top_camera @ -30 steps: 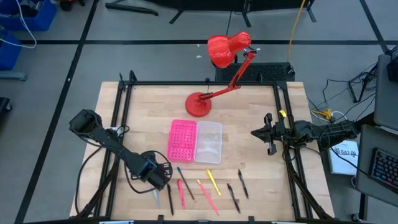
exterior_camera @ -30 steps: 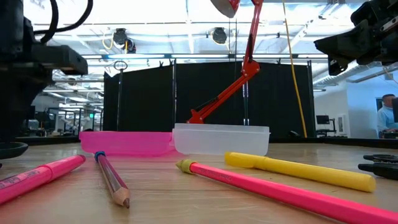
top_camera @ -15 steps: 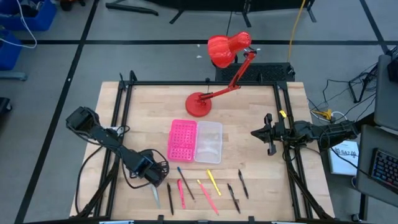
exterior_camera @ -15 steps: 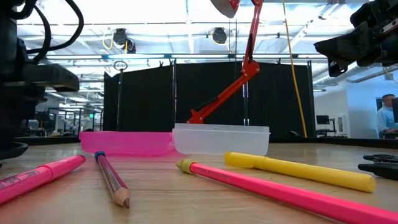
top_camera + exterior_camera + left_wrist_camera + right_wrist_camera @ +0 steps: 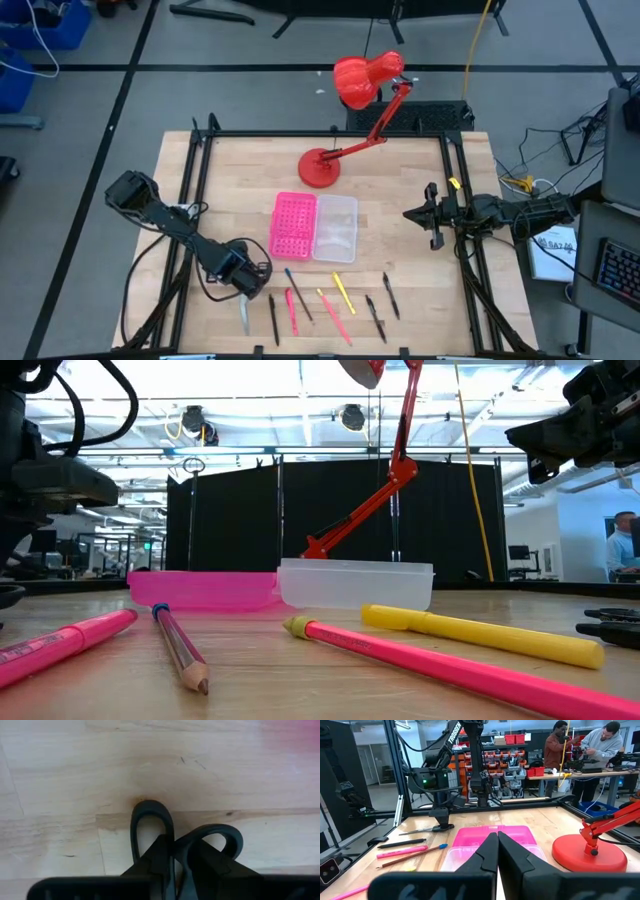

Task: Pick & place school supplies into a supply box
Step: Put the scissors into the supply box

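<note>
The left gripper [image 5: 246, 287] is down at the near-left of the table, clamped on the black handles of the scissors [image 5: 172, 837] — the silver blades stick out past it toward the table edge. The pens and pencils [image 5: 330, 302] lie in a row just to its right, and the supply box [image 5: 313, 226] sits beyond them, empty. The right gripper [image 5: 430, 215] hovers well off to the right, fingers pressed together — holding nothing.
</note>
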Tool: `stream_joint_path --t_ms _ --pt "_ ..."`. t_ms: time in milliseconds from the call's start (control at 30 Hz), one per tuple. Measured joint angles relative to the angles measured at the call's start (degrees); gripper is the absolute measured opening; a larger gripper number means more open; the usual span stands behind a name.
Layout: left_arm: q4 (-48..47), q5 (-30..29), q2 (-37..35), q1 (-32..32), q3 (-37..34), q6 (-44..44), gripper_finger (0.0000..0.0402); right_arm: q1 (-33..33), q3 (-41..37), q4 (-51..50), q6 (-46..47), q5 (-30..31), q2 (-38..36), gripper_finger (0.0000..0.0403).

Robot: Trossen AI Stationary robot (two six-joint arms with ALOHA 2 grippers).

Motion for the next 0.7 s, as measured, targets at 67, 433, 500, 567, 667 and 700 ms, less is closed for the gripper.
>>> stream_joint_path --t_ms 67,433,500,567,667,700 --pt "-2.69 -1.15 -1.10 -0.06 1.36 1.05 0.0059 0.01 0.00 -0.02 0.00 0.00 0.00 0.0000" --pt "-17.49 -9.02 -4.51 5.09 15.84 10.51 0.0059 0.00 0.00 -0.04 0.02 0.04 0.00 0.0000" --pt "-17.80 -10.52 -4.60 7.57 19.50 14.02 0.0059 0.02 -0.01 -0.05 0.01 0.04 0.04 0.0000" --pt "-17.00 -11.72 -4.62 10.66 22.60 19.06 0.0059 0.02 -0.02 -0.07 0.10 0.04 0.04 0.0000" --pt "-16.90 -13.31 -3.54 15.72 27.41 25.90 0.0059 0.01 -0.01 -0.07 0.19 0.07 0.04 0.0000" --pt "-16.81 -13.28 -3.03 17.34 28.93 28.13 0.0059 0.00 0.00 -0.07 0.20 0.04 0.04 0.0000"
